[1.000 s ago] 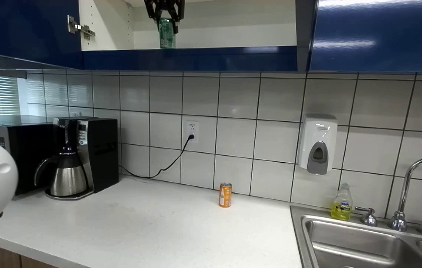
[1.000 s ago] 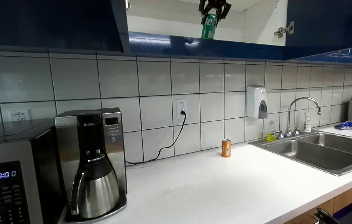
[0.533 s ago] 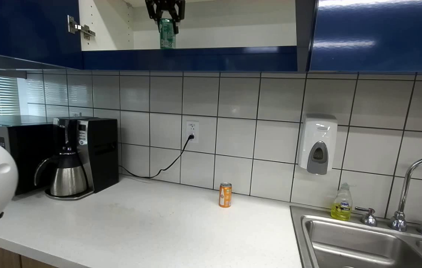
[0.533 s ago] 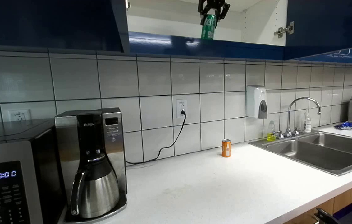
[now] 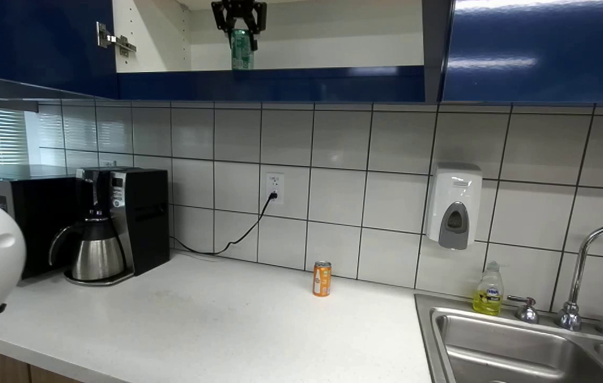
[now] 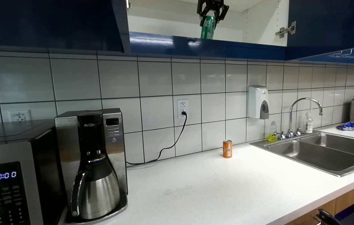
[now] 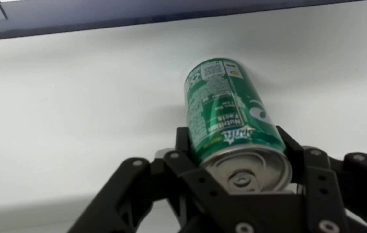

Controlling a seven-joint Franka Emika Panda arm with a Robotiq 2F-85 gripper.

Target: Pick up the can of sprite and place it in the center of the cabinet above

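Snugly clasped, green Sprite can (image 7: 223,100), top end within pincer (image 7: 234,140), inside cabinet (image 5: 333,45).

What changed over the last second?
The tool and the can of sprite in its grip shifted slightly down in both exterior views, with small sideways shifts in opposite directions between those views, which suggests moving deeper into the cabinet. Nothing was newly grasped or released. The orange can, coffee maker and soap dispenser stayed put.
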